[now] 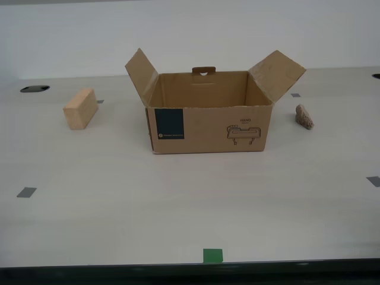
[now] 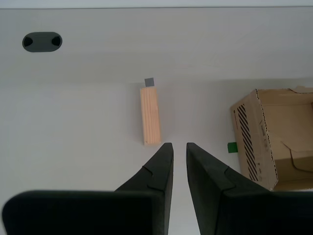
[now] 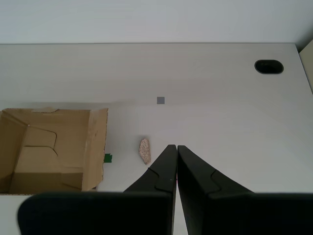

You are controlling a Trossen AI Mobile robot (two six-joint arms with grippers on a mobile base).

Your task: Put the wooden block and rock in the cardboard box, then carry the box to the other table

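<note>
Cardboard box [image 1: 208, 113] stands mid-table [image 1: 178, 202], flaps open.

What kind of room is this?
Probably a robot test lab or office: a plain cream table with grey tape squares, a cable hole, bare white wall, and only a cardboard box, a wooden block and a rock.

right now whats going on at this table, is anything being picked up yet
Nothing is held yet. The cardboard box stands open and empty on the cream table. The wooden block lies apart from it on the exterior view's left, the rock on its right. My second gripper hangs above the table near the block, jaws narrowly apart. My first gripper hangs near the rock, jaws closed on nothing. Neither touches anything.
</note>
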